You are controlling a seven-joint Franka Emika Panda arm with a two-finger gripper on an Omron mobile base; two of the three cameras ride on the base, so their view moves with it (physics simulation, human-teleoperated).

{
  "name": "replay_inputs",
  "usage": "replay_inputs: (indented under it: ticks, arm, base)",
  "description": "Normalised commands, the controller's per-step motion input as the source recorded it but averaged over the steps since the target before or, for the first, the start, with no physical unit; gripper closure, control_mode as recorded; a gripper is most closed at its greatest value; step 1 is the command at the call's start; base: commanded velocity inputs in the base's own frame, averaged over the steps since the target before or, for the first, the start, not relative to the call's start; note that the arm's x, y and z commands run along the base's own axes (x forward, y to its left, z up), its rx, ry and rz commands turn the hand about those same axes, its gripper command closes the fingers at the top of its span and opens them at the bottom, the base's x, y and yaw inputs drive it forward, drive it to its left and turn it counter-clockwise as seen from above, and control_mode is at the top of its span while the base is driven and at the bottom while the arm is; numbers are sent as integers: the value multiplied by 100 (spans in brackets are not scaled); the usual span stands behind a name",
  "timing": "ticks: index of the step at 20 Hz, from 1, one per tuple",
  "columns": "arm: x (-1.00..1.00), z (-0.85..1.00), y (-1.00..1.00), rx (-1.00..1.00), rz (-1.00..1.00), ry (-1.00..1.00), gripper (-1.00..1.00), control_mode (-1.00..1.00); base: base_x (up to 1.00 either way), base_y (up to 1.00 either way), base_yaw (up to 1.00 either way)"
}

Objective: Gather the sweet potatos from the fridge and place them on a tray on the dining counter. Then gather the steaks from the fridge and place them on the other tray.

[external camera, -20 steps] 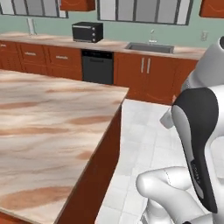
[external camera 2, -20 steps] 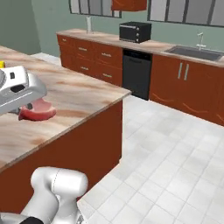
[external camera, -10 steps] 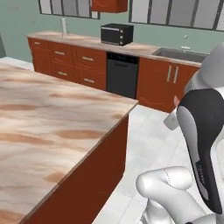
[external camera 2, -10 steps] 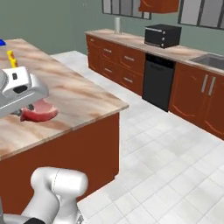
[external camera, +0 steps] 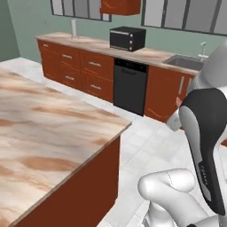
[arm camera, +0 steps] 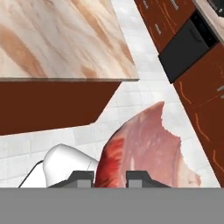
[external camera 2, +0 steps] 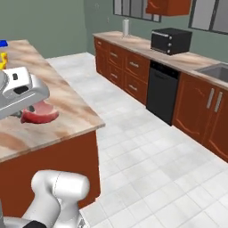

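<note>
So the gripper (arm camera: 110, 176) was clamped down nearly closed on a steak (arm camera: 146, 151), and in the hand view you could see the two dark fingertips (arm camera: 83, 177) pinching the near edge of that pink marbled slab, with the darker red side of the meat sitting right between them. The rest of the steak stuck out away from the hand, hanging over the white tiled floor (arm camera: 131, 98) rather than resting on anything.

From the right base view, the grey hand (external camera 2: 20, 91) was over at the left, with the steak (external camera 2: 41, 112) poking out beneath it, above the near corner of the dining counter (external camera 2: 73, 111). Couldn't tell from that angle whether the meat was touching the counter top or held just above it. Further back along the counter at the far left edge there was a bit of bright blue, the other tray (external camera 2: 3, 43), with something yellow (external camera 2: 3, 60) just in front of it, too cropped to make out.

In the left base view the tan-pink marbled counter top (external camera: 48, 133) filled the left side.

Past the floor, the wall counters (external camera 2: 133, 67) ran along the far side with a black dishwasher (external camera 2: 162, 91), a black microwave (external camera 2: 170, 41) on top, and a sink (external camera: 186, 62) off to the right.
</note>
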Motion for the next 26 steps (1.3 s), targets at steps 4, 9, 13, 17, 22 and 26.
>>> replay_inputs:
  ticks: [4,9,13,17,22,26]
  arm:
    - [0,0,0,0,0,0,100,100]
    - [0,0,0,0,0,0,100,100]
    - [0,0,0,0,0,0,100,100]
    - [0,0,0,0,0,0,100,100]
    - [0,0,0,0,0,0,100,100]
    - [0,0,0,0,0,0,100,100]
  base:
    - [78,-100,15]
    - [77,-100,20]
    - [71,-100,27]
    - [53,-96,48]
    - [28,-71,71]
    - [24,-71,73]
